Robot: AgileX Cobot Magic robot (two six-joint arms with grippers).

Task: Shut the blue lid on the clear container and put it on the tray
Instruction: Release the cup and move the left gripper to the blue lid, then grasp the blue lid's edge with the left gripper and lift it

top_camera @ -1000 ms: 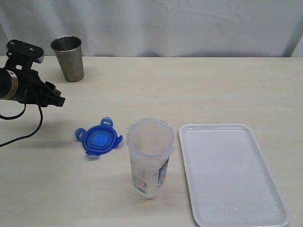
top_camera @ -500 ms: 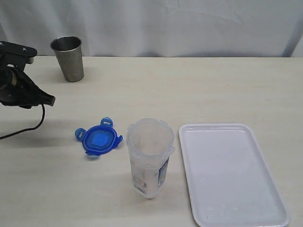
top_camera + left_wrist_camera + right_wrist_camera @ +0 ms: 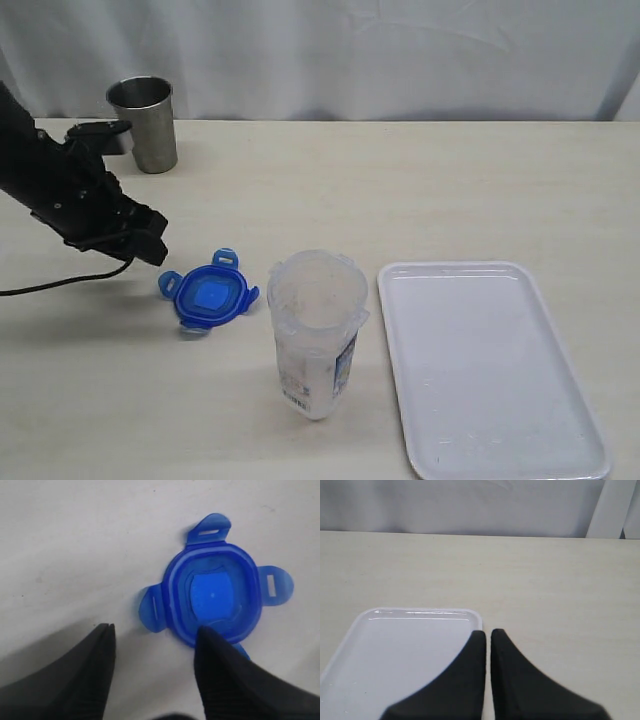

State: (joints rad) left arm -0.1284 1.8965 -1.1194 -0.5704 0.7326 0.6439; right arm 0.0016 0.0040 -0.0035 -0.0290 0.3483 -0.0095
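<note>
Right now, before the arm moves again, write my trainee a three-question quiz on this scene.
1. True or false: the blue lid lies flat on the table, apart from the clear container.
2. Which gripper has its jaws open? A) left B) right C) both
3. Name the upright object that stands between the lid and the tray.

Key
1. True.
2. A. The left gripper is open beside the lid and the right gripper is shut.
3. The clear container.
</note>
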